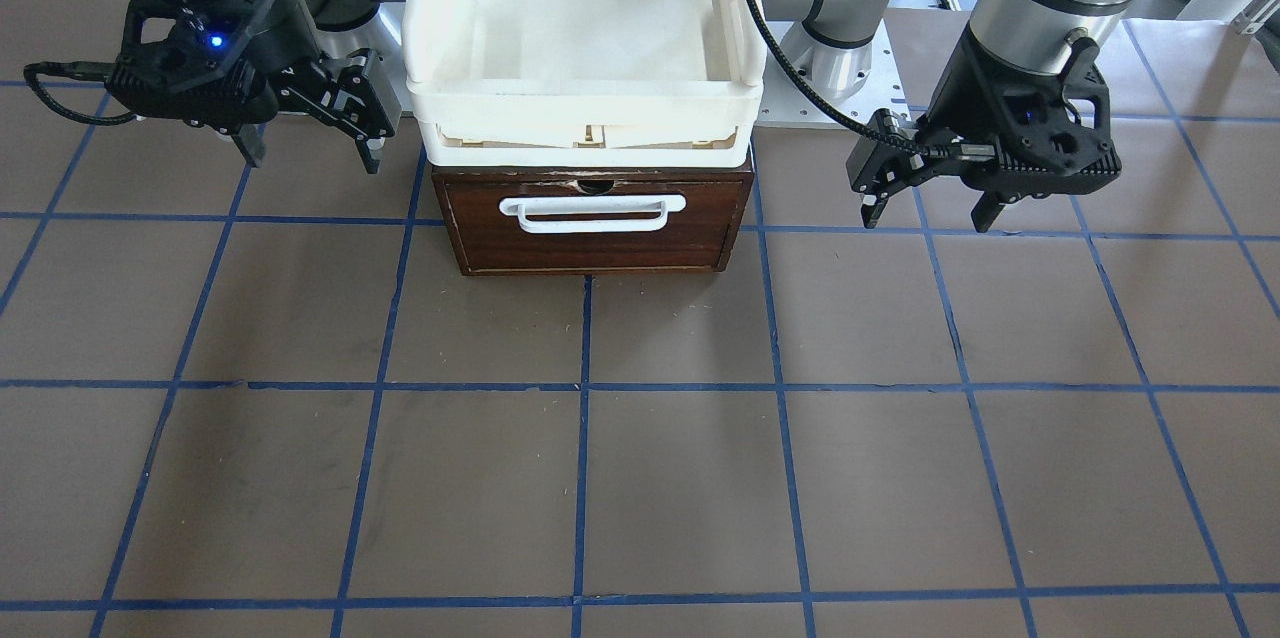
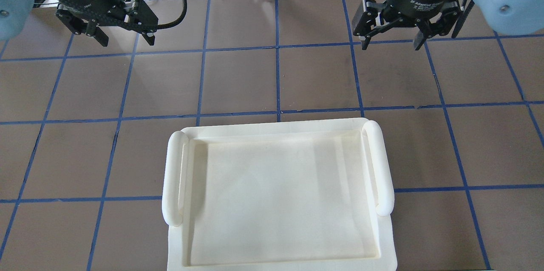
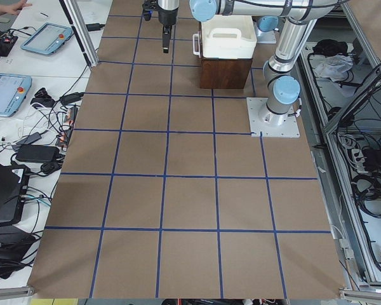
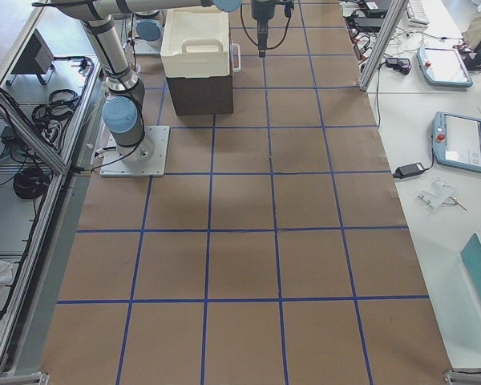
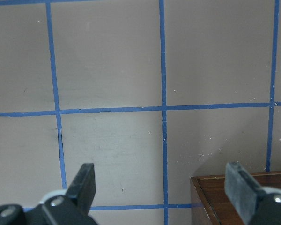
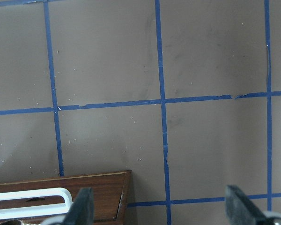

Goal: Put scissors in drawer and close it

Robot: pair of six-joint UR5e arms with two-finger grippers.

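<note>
I hold left end effector (image 1: 927, 216) and right end effector (image 1: 312, 158) spread, empty; drawer (image 1: 600, 253) between them is shut (scissors unseen, likely inside).

Brown blue-gridded tabletop (image 1: 680, 478), white benches (image 4: 401, 120) (cables (image 3: 32, 136), perhaps tablets (image 3: 6, 94)) alongside.

Left pincer (image 1: 928, 216) and right pincer (image 1: 311, 160) both hang pointing down, jaws spread wide.

— What surfaces do you see?
— You've got a drawer (image 1: 600, 253) of dark, slightly glossy wood, a smooth white plastic handle (image 1: 512, 209), matt cream plastic trays (image 1: 580, 100), and a matt brown table (image 1: 680, 488) lined with blue tape (image 1: 581, 478).
</note>
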